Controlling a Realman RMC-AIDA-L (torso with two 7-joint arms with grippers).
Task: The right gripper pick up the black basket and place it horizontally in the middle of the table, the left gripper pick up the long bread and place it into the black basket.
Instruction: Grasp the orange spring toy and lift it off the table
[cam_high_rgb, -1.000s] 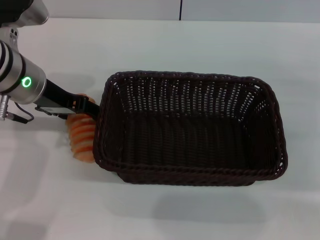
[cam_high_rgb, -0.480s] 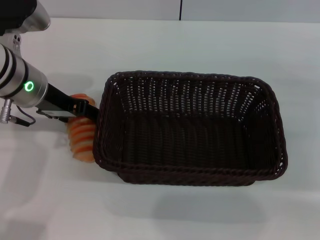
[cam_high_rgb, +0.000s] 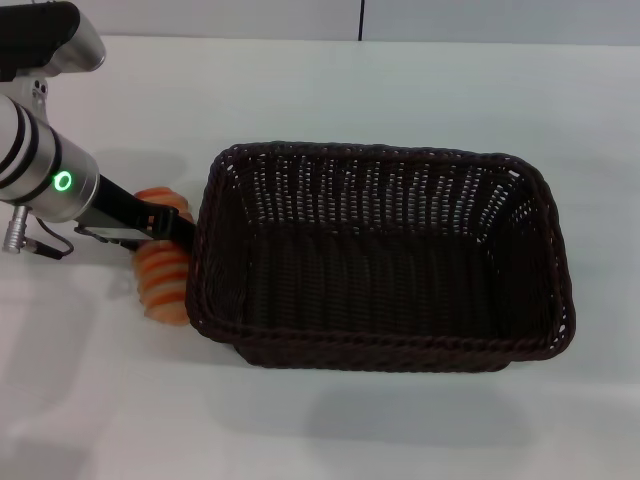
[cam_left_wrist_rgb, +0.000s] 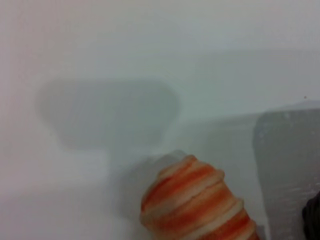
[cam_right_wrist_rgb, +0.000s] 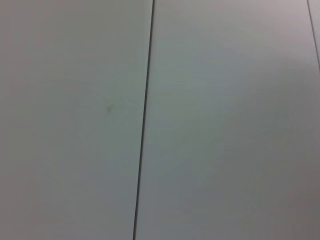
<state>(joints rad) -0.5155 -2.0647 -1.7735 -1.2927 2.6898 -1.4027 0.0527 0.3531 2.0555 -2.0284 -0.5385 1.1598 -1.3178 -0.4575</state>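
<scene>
The black basket (cam_high_rgb: 372, 151) lies lengthwise across the middle of the white table (cam_high_rgb: 420, 85), and it is empty. The long bread (cam_high_rgb: 163, 281), striped orange and cream, lies on the table right against the basket's left wall. My left gripper (cam_high_rgb: 168, 222), on the arm with the green-lit ring, is low over the far part of the bread, next to the basket's left rim. The left wrist view shows one rounded end of the bread (cam_left_wrist_rgb: 199, 204) on the table. My right gripper is out of view.
The table's far edge meets a pale wall with a dark seam (cam_high_rgb: 361, 20). The right wrist view shows only a pale panel with a dark seam (cam_right_wrist_rgb: 144, 130). Bare tabletop lies in front of and behind the basket.
My left arm has shifted a little toward the near side and the right, its green ring now lower in the head view. The bread and the basket have not moved.
</scene>
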